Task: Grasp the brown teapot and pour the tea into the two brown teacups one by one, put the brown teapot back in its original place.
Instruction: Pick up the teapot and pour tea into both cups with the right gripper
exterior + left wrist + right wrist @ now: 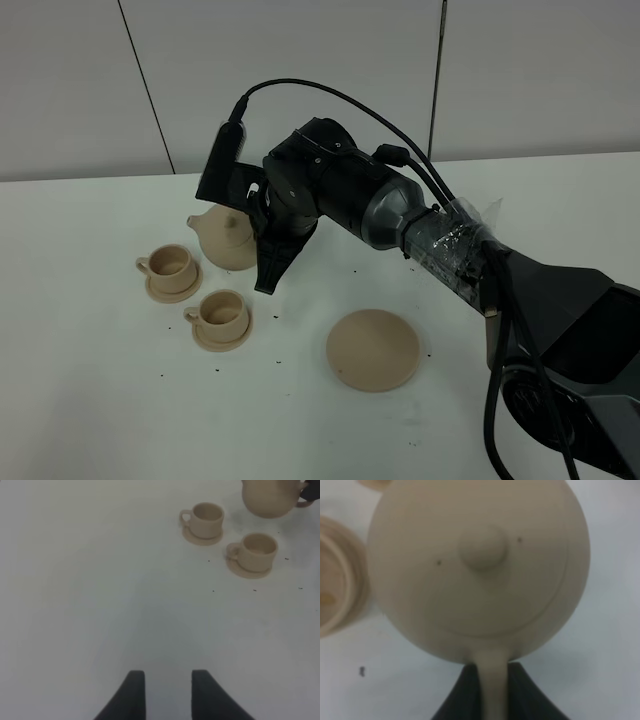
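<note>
Exterior high: brown teapot [225, 238] left of centre, just above and right of left teacup [172, 265], with lower teacup [223, 312] below it, each cup on a small saucer. Wide saucer [373, 349] at lower centre, well apart from teapot. Right wrist: right end effector [494, 676] clenched on teapot's loop handle. Left wrist: left end effector [168, 680] released, over white worktop [90, 400].

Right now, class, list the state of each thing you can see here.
brown teapot: lid on, off the large saucer, held by its handle.
right fingers: shut on teapot handle.
left fingers: open, empty.
back teacup: upright.
front teacup: upright.
large saucer: bare.
</note>
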`<state>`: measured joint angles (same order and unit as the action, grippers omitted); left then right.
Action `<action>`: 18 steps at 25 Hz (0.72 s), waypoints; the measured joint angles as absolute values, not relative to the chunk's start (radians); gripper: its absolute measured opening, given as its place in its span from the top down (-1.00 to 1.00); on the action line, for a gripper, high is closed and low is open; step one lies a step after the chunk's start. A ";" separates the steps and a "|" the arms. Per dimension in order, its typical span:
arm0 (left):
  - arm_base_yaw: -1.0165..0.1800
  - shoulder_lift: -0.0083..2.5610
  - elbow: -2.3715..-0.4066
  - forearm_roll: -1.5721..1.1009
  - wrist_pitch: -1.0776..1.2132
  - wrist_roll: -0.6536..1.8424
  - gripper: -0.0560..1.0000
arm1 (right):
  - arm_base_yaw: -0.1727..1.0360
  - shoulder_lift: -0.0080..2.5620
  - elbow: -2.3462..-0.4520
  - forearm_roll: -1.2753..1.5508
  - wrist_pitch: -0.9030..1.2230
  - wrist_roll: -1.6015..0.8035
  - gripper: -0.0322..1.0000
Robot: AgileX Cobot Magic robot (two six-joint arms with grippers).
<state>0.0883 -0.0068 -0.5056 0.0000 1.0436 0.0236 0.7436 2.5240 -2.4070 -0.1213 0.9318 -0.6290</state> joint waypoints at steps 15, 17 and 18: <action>0.088 -0.007 -0.506 0.000 1.044 0.024 0.33 | 0.764 2.524 -2.407 -0.155 0.833 -0.549 0.76; 0.088 -0.007 -0.506 0.000 1.044 0.024 0.33 | 0.772 2.524 -2.407 -0.158 0.832 -0.548 0.76; 0.088 -0.007 -0.506 0.000 1.044 0.024 0.33 | 0.774 2.524 -2.407 -0.158 0.830 -0.548 0.76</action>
<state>0.0883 -0.0068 -0.5056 0.0000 1.0436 0.0236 0.7743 2.5240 -2.4070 -0.1578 0.8296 -0.5480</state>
